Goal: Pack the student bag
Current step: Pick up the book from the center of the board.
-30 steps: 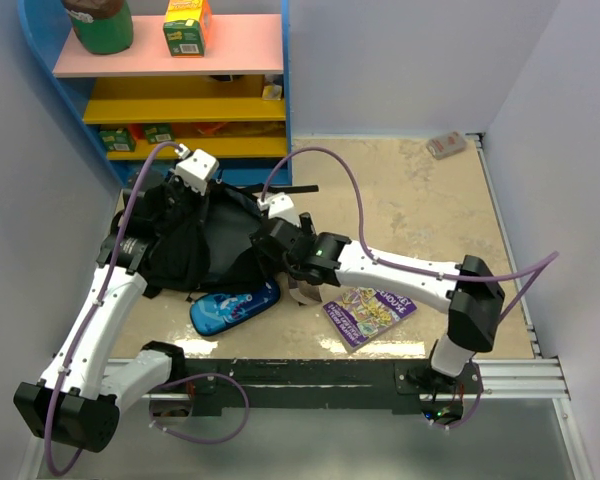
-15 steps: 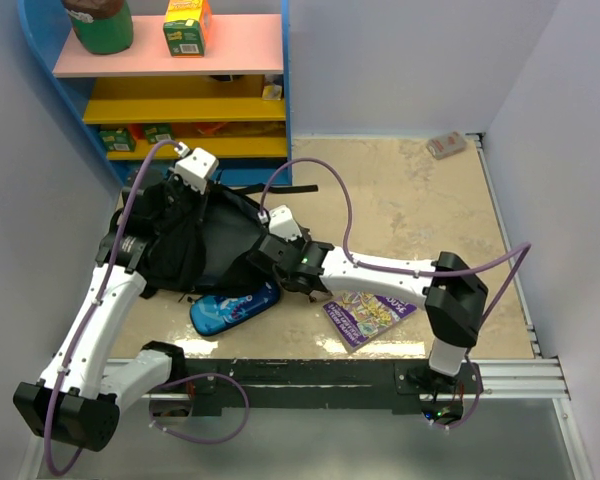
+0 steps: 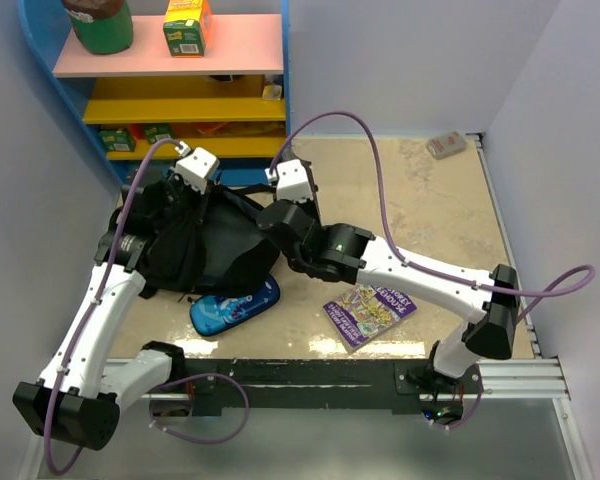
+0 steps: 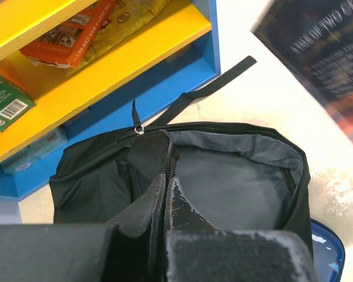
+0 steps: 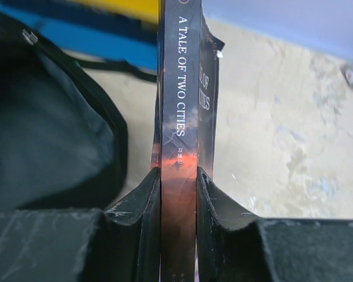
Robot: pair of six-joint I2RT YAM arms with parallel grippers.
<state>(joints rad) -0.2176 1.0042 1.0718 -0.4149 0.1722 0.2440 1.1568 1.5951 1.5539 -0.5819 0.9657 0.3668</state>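
Student bag [image 3: 205, 250] lies open on the table [image 3: 420, 220], with a paperback [image 5: 179, 129] held beside its mouth.
The left gripper [image 4: 166, 202] is pinched on the bag's zip rim, holding the opening up in front of the blue-and-yellow shelf [image 3: 180, 110]. The right gripper [image 5: 178, 182] is clamped on the paperback, spine up, titled A Tale of Two Cities. A blue pencil case [image 3: 235, 305] lies just beside the bag's near side.
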